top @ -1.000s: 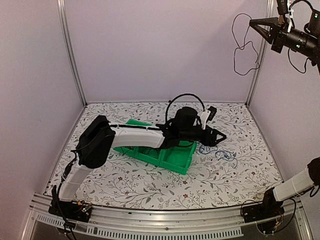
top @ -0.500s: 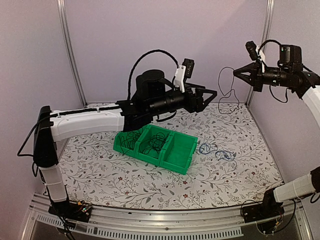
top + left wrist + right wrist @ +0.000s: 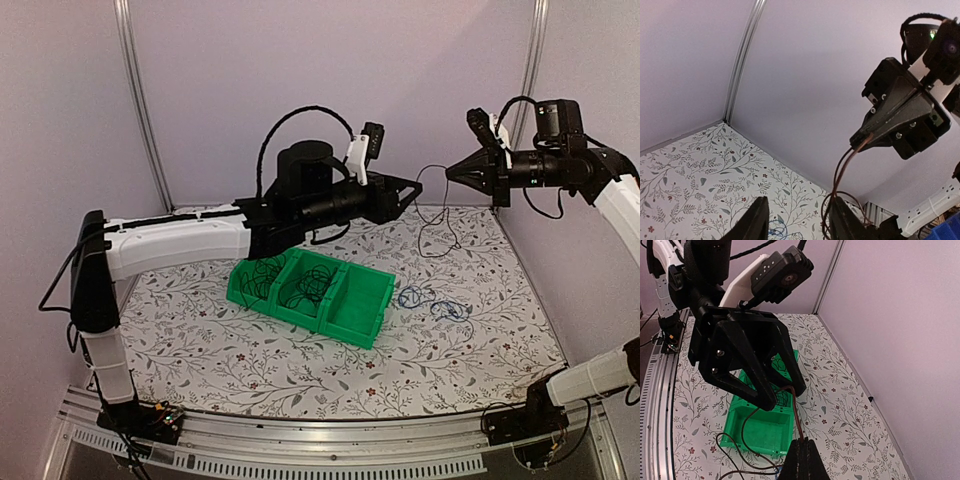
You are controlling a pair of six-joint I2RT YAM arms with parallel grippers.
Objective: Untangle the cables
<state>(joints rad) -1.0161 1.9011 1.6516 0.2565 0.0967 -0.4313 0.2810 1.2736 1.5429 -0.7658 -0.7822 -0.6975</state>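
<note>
Right hand point(image 3: 449, 172) has swung closer, pinching a thin cable point(image 3: 796, 415).

Robotics lab test cell, by every sign. Boxed in by plain pale panel walls point(image 3: 330, 90) set between aluminium posts point(image 3: 137, 110). Floored with a table point(image 3: 480, 350) under a floral-print cover, edged at the near side by a slotted aluminium rail point(image 3: 300, 443) with two robot arms bolted to it, the left arm point(image 3: 180, 240) and the right arm point(image 3: 590, 378). Divided green plastic bin point(image 3: 350, 327) on the table. Past the enclosure, in the left wrist view, the right arm's white lower link point(image 3: 935, 209) and loose wiring.
</note>
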